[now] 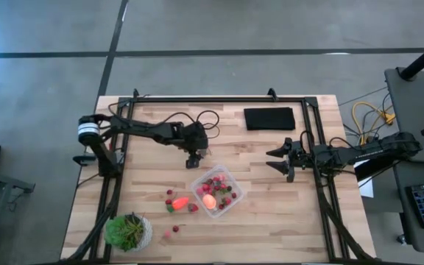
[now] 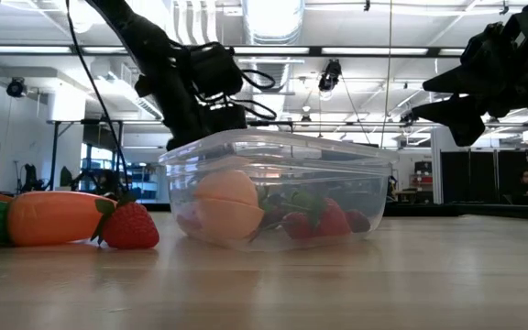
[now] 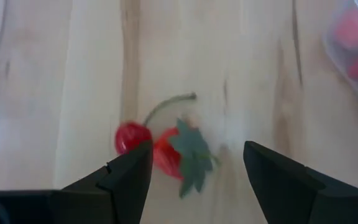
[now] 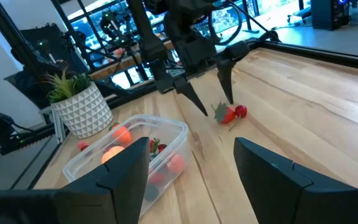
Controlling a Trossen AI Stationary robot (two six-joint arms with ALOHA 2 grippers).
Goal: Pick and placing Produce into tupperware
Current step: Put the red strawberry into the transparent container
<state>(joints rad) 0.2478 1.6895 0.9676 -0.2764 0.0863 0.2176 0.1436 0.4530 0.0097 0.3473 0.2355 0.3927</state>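
1. Pale wooden tabletop [image 1: 271,213] framed by black rails, grey floor around it, open workshop with ceiling lights behind.
2. Left gripper [image 1: 193,160] poised above the middle of the table, fingers pointing down and spread wide, holding nothing.
3. Directly beneath its fingers: a small red strawberry [image 3: 166,152] with a green leaf, touching a round red cherry-like piece [image 3: 130,137] with a thin stem, both lying on the bare wood, only the strawberry between the two fingertips [image 3: 135,163] in the left wrist view.
4. Near that gripper, toward the table's front edge: the tupperware [image 1: 217,191], clear, square with rounded corners, lid off.
5. Inside the tupperware: a round pink-orange fruit [image 2: 226,203] and several strawberries [image 2: 324,220], resting on the bottom.
6. Just beside the tupperware, on the side away from the right gripper: an orange carrot-like piece [image 2: 53,217] with a green end, lying flat, and one strawberry [image 2: 131,227] touching it.
7. More loose red pieces [image 1: 174,230] scattered on the wood nearer the front corner, close to a leafy potted plant [image 1: 128,232] in a white patterned pot.
8. Right gripper [image 1: 277,159] hovering well apart from the left one, over the table's right part, turned toward the tupperware, fingers parted and empty.
9. Behind the right gripper, toward the table's far edge: a flat black pad [image 1: 269,118] on the wood.
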